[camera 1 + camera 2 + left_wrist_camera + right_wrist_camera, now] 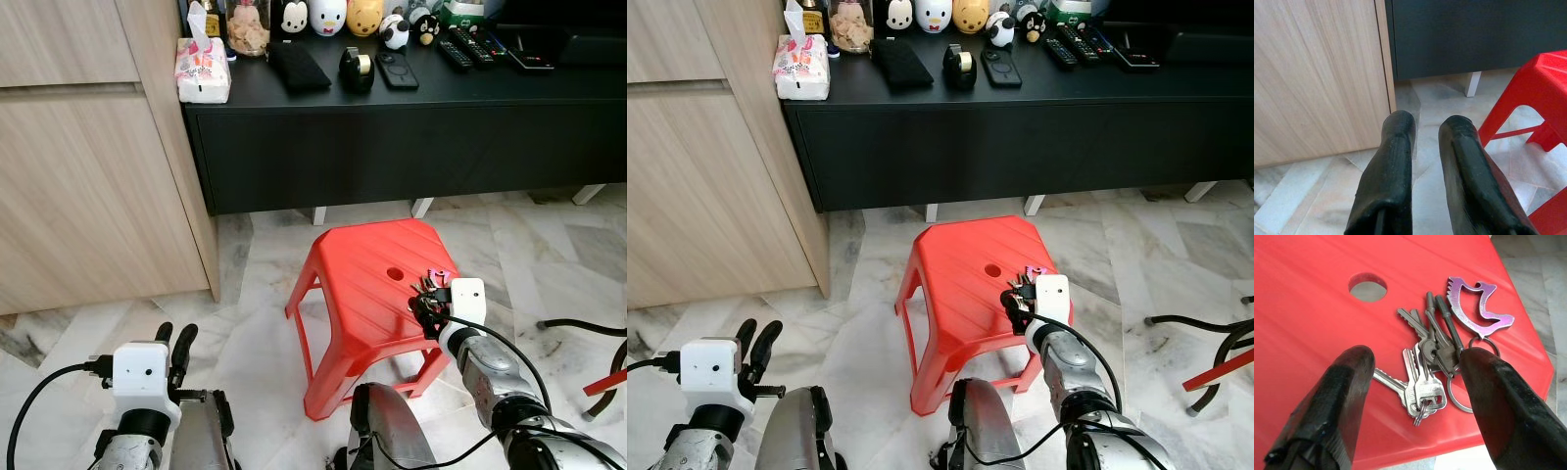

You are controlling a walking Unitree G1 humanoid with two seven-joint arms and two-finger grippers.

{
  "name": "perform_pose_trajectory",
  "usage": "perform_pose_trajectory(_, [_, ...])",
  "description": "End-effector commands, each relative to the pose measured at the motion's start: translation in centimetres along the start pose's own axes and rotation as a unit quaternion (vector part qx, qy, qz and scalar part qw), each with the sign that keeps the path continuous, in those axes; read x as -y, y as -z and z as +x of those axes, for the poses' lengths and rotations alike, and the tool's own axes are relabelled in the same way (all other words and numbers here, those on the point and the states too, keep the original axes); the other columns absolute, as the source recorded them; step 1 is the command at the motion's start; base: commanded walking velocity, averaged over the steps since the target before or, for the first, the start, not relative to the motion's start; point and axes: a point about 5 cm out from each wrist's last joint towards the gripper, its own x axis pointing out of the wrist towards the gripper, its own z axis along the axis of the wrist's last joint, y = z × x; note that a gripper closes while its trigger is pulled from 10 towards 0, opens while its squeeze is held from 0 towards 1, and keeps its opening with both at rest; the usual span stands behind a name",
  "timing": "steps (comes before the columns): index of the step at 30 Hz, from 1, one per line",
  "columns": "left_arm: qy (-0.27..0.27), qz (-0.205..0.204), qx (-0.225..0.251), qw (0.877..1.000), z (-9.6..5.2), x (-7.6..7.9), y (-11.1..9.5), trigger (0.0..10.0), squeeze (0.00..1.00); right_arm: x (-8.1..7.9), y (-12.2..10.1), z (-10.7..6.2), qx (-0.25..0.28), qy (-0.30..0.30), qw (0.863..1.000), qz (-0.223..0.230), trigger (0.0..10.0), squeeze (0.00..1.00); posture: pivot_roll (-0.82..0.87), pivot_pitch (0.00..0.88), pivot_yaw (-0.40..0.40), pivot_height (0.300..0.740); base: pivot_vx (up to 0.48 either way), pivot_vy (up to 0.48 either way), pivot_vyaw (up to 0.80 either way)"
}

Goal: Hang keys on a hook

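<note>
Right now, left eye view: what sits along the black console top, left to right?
Tissue pack → snack jar → black cloth → tape dispenser → phone → remote controls.

We see two silver metal arms, each ending in a white, boxy wrist housing — the left gripper [174, 343] carries two long black fingers with rounded tips, and its housing shows a small dark dot on its face. Black cables loop from both wrists. Close up, the right gripper [1415, 387] has thick, matte black fingers [1342, 396] — slightly scuffed.
</note>
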Motion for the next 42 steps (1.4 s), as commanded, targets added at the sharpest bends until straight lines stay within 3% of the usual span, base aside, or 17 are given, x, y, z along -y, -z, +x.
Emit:
perform_pose_trajectory(1, [0.002, -0.001, -0.013, 1.0, -0.31, 0.27, 0.67, 10.0, 0.0, 0.54, 0.38, -0.14, -0.019, 0.005, 1.0, -0.005, 10.0, 0.0, 0.09, 0.148, -0.153, 0.587, 0.0, 0.0, 0.0])
perform_pose_trajectory(24, [0.0, 0.002, -0.014, 1.0, -0.36, 0.21, 0.93, 10.0, 0.0, 0.46, 1.18, -0.15, -0.066, 0.004, 0.997, 0.033, 10.0, 0.0, 0.09, 0.149, -0.156, 0.587, 0.0, 0.0, 0.0])
perform_pose_trajectory(25, [0.0, 0.002, -0.014, 1.0, -0.37, 0.2, 0.93, 10.0, 0.0, 0.47, 1.19, -0.15, -0.067, 0.004, 0.997, 0.033, 7.7, 0.0, 0.09, 0.149, -0.156, 0.587, 0.0, 0.0, 0.0])
perform_pose_trajectory(27, [-0.001, 0.002, -0.014, 1.0, -0.39, 0.19, 0.94, 10.0, 0.0, 0.48, 1.2, -0.16, -0.068, 0.005, 0.997, 0.032, 7.5, 0.0, 0.09, 0.15, -0.156, 0.587, 0.0, 0.0, 0.0])
perform_pose_trajectory(28, [-0.001, 0.002, -0.014, 1.0, -0.4, 0.19, 0.95, 10.0, 0.0, 0.49, 1.2, -0.16, -0.069, 0.005, 0.997, 0.031, 0.0, 0.0, 0.09, 0.15, -0.155, 0.587, 0.0, 0.0, 0.0])
perform_pose_trajectory(42, [0.001, 0.002, -0.018, 1.0, -0.67, 0.25, 1.08, 10.0, 0.0, 0.57, 1.21, -0.17, -0.072, 0.008, 0.997, 0.031, 0.0, 0.0, 0.08, 0.161, -0.153, 0.587, 0.0, 0.0, 0.0])
